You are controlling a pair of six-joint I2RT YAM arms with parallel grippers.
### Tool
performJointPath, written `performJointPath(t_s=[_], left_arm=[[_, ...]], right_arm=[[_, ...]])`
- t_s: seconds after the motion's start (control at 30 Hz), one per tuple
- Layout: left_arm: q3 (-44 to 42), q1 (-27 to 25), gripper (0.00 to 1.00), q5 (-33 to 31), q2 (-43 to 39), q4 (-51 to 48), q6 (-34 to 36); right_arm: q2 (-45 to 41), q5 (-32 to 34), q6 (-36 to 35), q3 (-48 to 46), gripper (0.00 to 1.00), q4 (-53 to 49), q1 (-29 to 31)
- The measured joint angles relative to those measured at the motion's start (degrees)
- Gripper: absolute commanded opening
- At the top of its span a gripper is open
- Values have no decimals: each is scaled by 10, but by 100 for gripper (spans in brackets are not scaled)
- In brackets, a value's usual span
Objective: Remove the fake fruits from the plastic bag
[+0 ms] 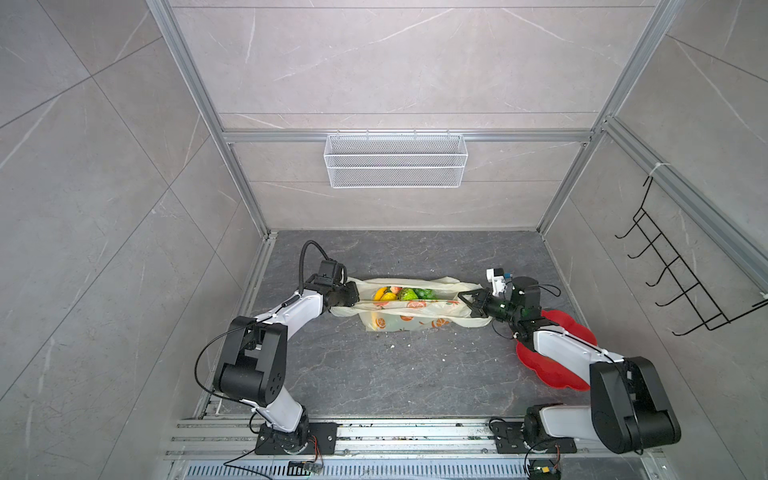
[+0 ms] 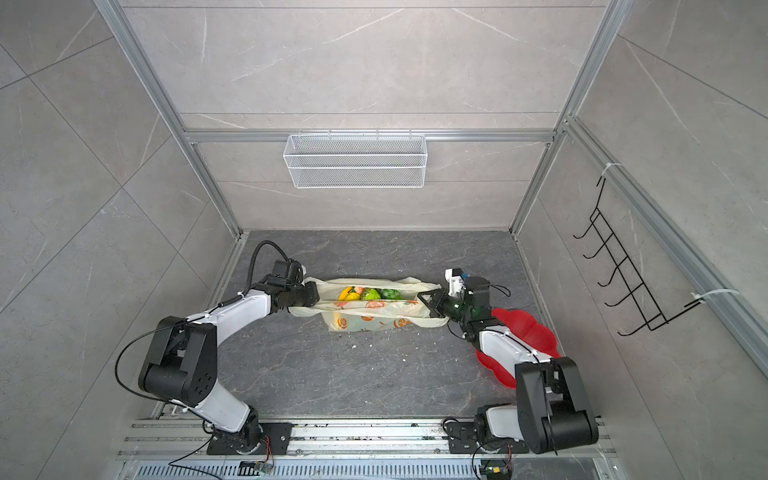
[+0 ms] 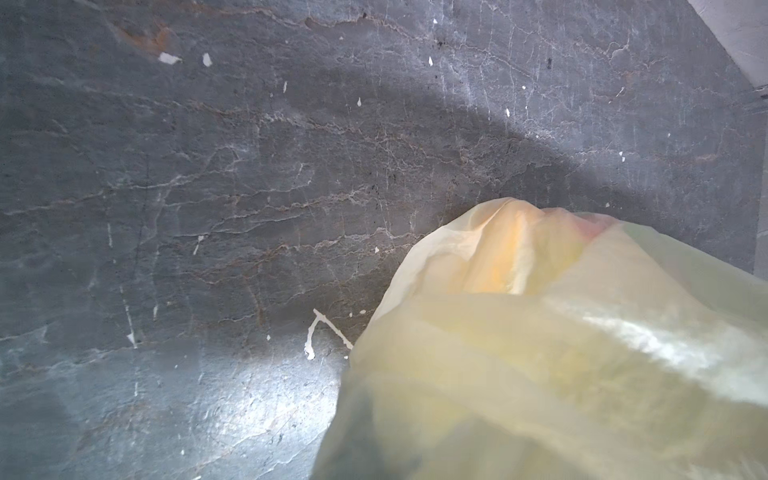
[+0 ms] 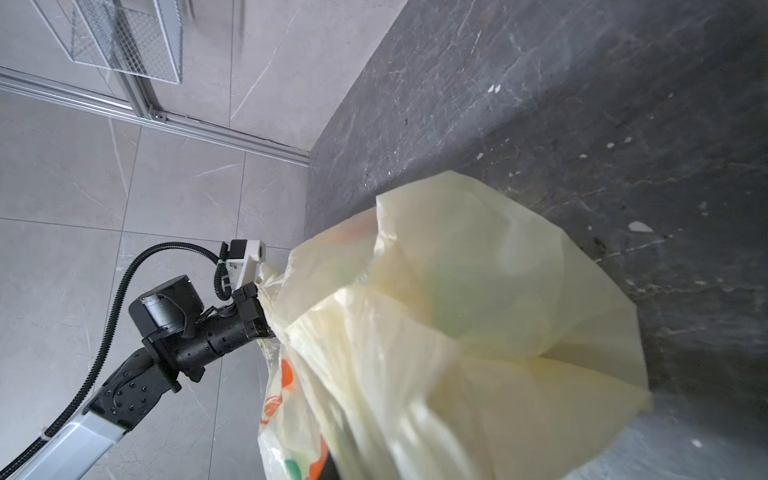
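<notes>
Plastic bag (image 1: 399, 313): thin, pale yellow, orange round prints. Lies mid desk (image 1: 374, 374), stretched between claws. Left claw (image 1: 355, 296) pinched tight on one end, right claw (image 1: 465, 304) on other. Top views: fake fruits (image 1: 399, 293), yellow, green, red, in open mouth. Wrist views: only blurry colours through bag.

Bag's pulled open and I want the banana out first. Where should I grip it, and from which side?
Grip the banana across its middle, coming straight down through the mouth of the bag. It lies at the opening's left end, bare on top; plastic walls and a green fruit close off its sides. Free the left gripper, nearest it, first.
</notes>
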Motion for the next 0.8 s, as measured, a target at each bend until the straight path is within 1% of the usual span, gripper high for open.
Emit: performJointPath(t_s=[0.07, 0.17, 0.27, 0.33, 0.47, 0.53, 0.57, 0.6, 0.67, 0.8], left_arm=[[2, -15, 0, -10, -5, 4, 5], [17, -54, 0, -13, -9, 6, 15], [40, -85, 0, -10, -9, 7, 24], [53, -94, 2, -5, -9, 8, 28], [57, -98, 28, -17, -15, 0, 27], [57, -104, 40, -40, -23, -13, 28], [57, -111, 46, -62, -29, -24, 26], [57, -120, 50, -80, -37, -35, 26], [58, -145, 55, -124, -52, -59, 25], [62, -202, 61, -206, -82, -98, 21]], right_arm=[[0, 14, -7, 7, 0, -10, 23], [-1, 27, -21, 28, 0, -20, 58], [-2, 42, -43, 47, 0, -43, 75], [-3, 51, -54, 52, 0, -54, 79], [-14, 75, -75, 52, 0, -90, 79], [-21, 83, -83, 52, 0, -102, 79], [-24, 87, -86, 52, 0, -108, 79], [-27, 91, -89, 52, 0, -113, 79], [-31, 96, -92, 52, 0, -119, 79], [-34, 104, -99, 52, 0, -130, 79]])
